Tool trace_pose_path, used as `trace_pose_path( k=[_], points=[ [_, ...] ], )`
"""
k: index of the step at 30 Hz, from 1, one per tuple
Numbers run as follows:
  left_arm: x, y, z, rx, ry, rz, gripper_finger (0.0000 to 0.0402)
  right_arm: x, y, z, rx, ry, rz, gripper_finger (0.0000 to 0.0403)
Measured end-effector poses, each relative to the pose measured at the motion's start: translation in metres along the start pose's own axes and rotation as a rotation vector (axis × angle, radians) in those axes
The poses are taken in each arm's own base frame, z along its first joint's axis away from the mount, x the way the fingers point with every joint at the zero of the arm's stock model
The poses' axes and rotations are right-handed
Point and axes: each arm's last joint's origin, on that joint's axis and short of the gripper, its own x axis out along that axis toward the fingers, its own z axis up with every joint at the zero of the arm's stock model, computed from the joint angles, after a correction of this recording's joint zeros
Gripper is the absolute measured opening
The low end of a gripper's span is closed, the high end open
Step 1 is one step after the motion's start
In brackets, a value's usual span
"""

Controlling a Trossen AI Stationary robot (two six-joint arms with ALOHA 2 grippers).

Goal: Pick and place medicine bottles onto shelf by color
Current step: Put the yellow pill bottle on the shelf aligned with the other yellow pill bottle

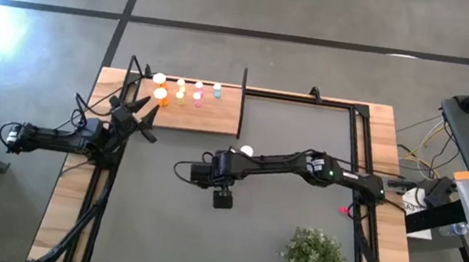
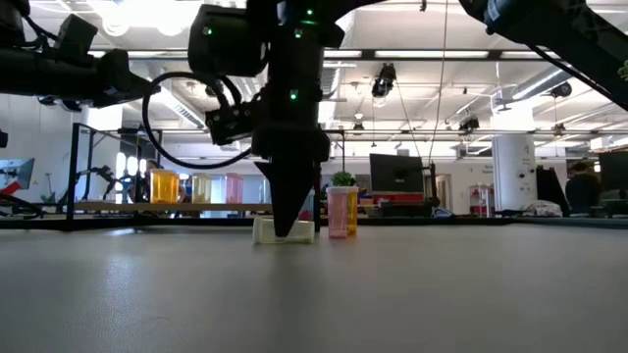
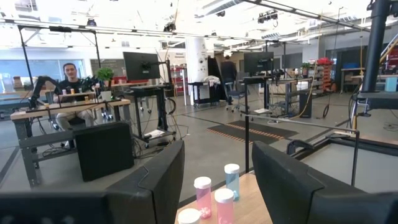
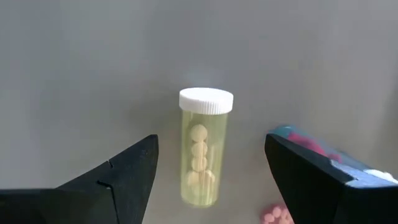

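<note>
A yellow-green medicine bottle (image 4: 202, 152) with a white cap lies on its side on the dark grey mat; it also shows in the low view (image 2: 283, 231). My right gripper (image 4: 211, 142) points down over it, open, with one finger on each side of the bottle and a gap to both. The gripper stands near the table's middle (image 1: 229, 160). The wooden shelf (image 1: 209, 118) at the far left carries several upright orange, yellow, pink and blue bottles. My left gripper (image 1: 143, 116) waits open at the shelf's left edge, facing pink and blue bottles (image 3: 214, 196).
A pink bottle (image 2: 338, 213) and an orange one (image 2: 351, 214) stand on the mat just beside my right gripper. Something pink and blue (image 4: 301, 142) is partly hidden by one finger. A green bushy plant (image 1: 316, 260) stands at the near right. A thin black post (image 1: 244, 85) rises at the shelf's far right corner.
</note>
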Motion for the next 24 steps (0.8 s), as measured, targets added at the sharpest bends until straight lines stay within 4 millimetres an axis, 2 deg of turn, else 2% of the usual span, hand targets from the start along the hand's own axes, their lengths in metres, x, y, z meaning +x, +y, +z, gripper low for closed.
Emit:
trace_pose_path(
  k=[8,12,24],
  points=[
    [0.0,0.0,0.0001,0.0,0.0,0.0,0.0173,0.0084,-0.0043,0.0002,-0.007,-0.019,0.03,0.0284],
    [0.0,0.0,0.0,0.0,0.0,0.0,0.0173,0.0095,-0.0058,0.0016,-0.013,-0.039,0.062,0.0271],
    [0.0,0.0,0.0,0.0,0.0,0.0,0.0173,0.0094,-0.0059,0.0043,-0.018,-0.068,0.064,0.0153]
  ],
)
